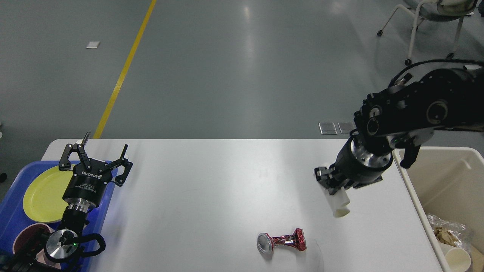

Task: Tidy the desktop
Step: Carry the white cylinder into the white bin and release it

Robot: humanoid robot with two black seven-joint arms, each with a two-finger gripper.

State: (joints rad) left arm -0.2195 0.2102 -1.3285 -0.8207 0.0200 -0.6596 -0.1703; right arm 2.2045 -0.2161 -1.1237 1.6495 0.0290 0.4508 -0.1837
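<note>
Desktop filled the lower half of the head view, white w/ rounded corners, mostly bare. Near its front edge, right of centre, lay a crushed red can on its side, silver end facing left. Above the right part of the surface the right gripper hung off the table, fingers clamped on a white paper cup; cup tilted, mouth pointing down and to the right, well apart from the can. Just right of the table stood a beige bin, w/ another paper cup and a crumpled plastic bag inside at its near end. Over on the left, the left gripper sat w/ fingers spread wide, holding nothing, above the edge of a blue tray. Tray held a yellow-green plate and a dark pink cup. Beyond: grey floor, yellow line, chair top right.
</note>
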